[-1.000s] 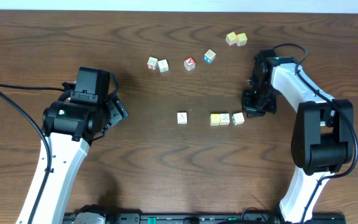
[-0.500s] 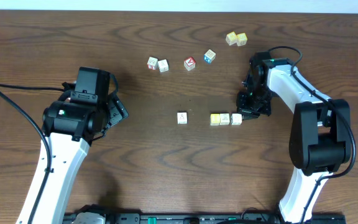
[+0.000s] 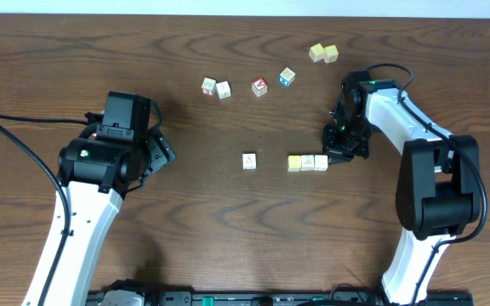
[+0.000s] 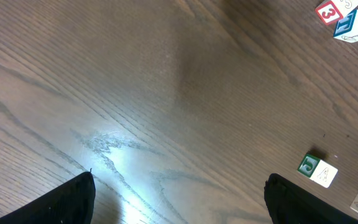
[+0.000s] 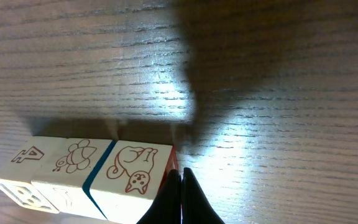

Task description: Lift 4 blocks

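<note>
Left gripper [image 4: 188, 202] at left-centre of the overhead frame, jaws spread wide with nothing between them, over the table [image 3: 194, 221]. Lone whitish block [image 3: 249, 161] sits mid-frame on its own, and just right of it is a touching row of three flat on the wood: yellow-top block [image 3: 294, 162], middle whitish block [image 3: 308, 161], end whitish block [image 3: 321, 161]. Right gripper [image 3: 333, 155] is right of centre, fingers pinched fully together and holding nothing, tips against the right side of the end whitish block; red-faced cube [image 3: 259, 86] and blue-faced cube [image 3: 287, 77] lie upper centre, well apart from the row.
</note>
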Tool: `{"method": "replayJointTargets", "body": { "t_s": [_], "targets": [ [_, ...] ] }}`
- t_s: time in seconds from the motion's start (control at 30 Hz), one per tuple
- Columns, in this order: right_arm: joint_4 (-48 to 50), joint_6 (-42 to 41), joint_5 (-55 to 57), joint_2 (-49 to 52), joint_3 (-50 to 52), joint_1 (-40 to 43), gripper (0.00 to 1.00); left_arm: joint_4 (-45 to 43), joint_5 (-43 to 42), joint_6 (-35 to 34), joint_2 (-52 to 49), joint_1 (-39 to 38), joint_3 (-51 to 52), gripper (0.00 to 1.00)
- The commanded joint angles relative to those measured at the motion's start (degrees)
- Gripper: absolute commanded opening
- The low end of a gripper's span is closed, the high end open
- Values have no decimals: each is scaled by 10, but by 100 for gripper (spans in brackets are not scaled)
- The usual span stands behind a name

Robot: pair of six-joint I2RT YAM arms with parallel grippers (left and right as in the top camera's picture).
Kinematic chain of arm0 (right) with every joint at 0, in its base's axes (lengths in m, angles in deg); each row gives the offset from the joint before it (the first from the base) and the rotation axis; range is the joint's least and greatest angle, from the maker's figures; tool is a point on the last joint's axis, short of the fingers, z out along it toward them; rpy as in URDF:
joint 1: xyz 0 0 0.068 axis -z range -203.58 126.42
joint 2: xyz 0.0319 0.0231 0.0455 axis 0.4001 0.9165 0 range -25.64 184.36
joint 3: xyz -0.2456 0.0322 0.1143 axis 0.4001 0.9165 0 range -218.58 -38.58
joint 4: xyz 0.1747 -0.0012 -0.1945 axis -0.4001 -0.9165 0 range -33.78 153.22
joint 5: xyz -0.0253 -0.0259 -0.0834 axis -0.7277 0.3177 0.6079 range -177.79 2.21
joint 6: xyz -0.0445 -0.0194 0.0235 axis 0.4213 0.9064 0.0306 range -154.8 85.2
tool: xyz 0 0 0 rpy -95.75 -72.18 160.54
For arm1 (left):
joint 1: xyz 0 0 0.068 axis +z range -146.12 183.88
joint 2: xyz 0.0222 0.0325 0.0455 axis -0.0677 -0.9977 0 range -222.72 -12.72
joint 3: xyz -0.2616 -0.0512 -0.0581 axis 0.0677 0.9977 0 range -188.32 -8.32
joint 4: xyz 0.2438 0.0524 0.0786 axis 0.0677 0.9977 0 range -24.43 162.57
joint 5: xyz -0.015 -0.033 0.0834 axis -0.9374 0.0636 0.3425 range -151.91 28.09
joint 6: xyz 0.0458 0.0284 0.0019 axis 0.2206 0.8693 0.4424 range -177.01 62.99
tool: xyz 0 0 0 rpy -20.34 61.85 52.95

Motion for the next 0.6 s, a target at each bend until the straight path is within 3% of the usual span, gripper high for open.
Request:
{"method": "replayJointTargets", "body": {
  "t_s": [0.0, 0.57],
  "targets": [
    [2, -3, -9, 1, 3, -4, 1, 2, 7, -7, -2, 2, -7, 87],
    [16, 0, -9, 1, 3, -4, 2, 2, 7, -7, -2, 2, -7, 87]
  ]
}}
